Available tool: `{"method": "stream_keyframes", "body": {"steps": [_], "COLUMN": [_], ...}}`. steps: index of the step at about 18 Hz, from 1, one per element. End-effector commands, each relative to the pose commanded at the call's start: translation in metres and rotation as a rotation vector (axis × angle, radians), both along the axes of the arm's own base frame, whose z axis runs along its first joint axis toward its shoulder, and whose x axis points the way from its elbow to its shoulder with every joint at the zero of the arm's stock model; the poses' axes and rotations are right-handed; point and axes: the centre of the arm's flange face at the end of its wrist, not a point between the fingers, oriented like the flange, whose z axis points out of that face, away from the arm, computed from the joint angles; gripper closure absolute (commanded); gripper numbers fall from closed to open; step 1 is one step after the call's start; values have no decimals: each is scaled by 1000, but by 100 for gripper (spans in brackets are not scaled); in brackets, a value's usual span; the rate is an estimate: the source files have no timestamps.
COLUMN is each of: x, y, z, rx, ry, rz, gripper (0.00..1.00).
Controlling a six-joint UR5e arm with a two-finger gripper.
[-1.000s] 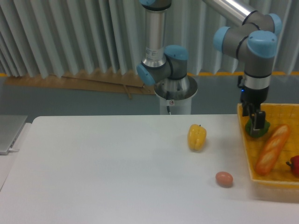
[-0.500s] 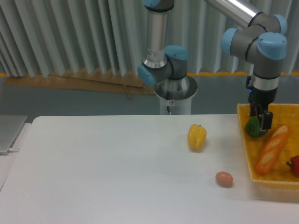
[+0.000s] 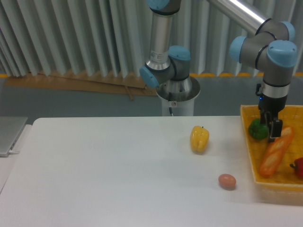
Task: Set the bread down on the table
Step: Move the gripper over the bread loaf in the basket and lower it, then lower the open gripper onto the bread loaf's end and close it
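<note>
The bread [image 3: 275, 151] is a long orange-golden baguette lying diagonally inside the yellow woven basket [image 3: 253, 168] at the right edge of the white table [image 3: 104, 175]. My gripper [image 3: 273, 133] hangs from the arm straight down over the basket, its dark fingers high above the bread's upper end and beside a green vegetable [image 3: 257, 129]. Nothing shows between the fingers; how far apart they stand is too small to make out.
A yellow pepper [image 3: 199, 138] stands on the table left of the basket, and a small brown egg [image 3: 227, 181] lies near the basket's front corner. A red item [image 3: 298, 168] sits in the basket at the frame's right edge. The robot base [image 3: 177, 92] stands behind the table.
The gripper has moved to the right across the basket, from over the green vegetable to over the bread's upper end. The bread, pepper and egg have not moved.
</note>
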Motion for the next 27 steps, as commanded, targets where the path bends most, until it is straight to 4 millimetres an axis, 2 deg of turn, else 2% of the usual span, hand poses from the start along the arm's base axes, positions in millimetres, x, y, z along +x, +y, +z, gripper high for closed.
{"method": "stream_keyframes", "body": {"steps": [7, 9, 11, 13, 15, 27], "x": [-12, -23, -33, -45, -50, -65], "y": [-13, -28, -34, -32, -30, -17], "z": [-18, -25, -37, -58, -69, -88], "rx": [-79, -83, -87, -94, -100, -95], "ry": [-7, -17, -26, -38, -52, -34], "rz": [6, 21, 1, -25, -36, -46], "gripper": [0, 0, 0, 0, 0, 0]}}
